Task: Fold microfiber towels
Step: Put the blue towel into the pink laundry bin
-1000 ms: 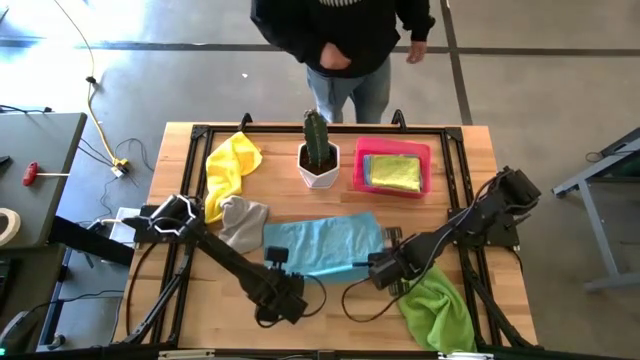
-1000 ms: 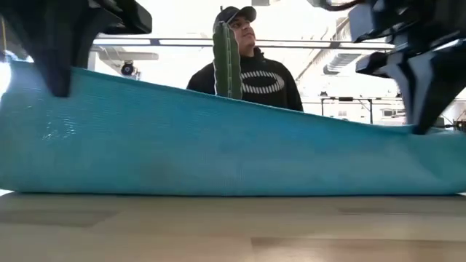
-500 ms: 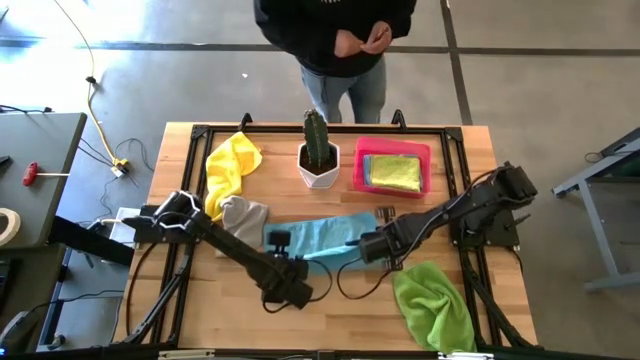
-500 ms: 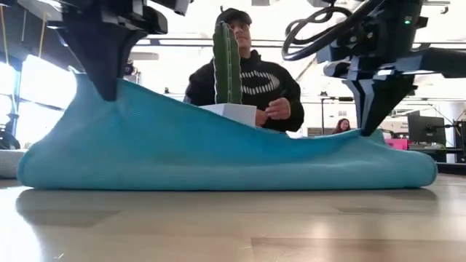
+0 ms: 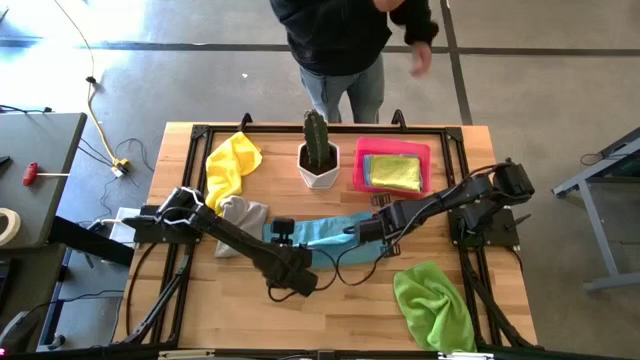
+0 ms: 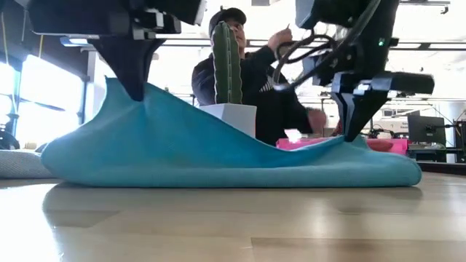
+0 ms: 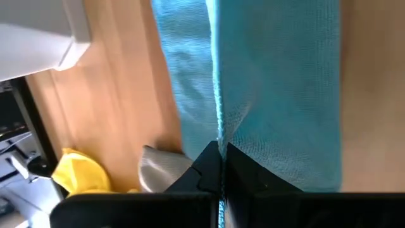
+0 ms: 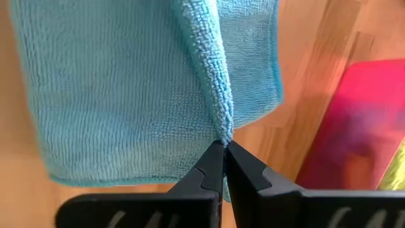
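I have pulled the light blue towel (image 5: 325, 232) farther up the frame, toward the cactus (image 5: 317, 140). My left gripper (image 5: 297, 262) and right gripper (image 5: 368, 232) each pinch its edge at mid-frame.

Honestly nothing I can read anywhere here, no words, labels, brand names or numbers on anything. Closest thing is a pale looping pattern on the chest of the dark hoodie (image 6: 266, 94) on the person behind the cactus (image 6: 226, 64), but I can't make letters out of it.
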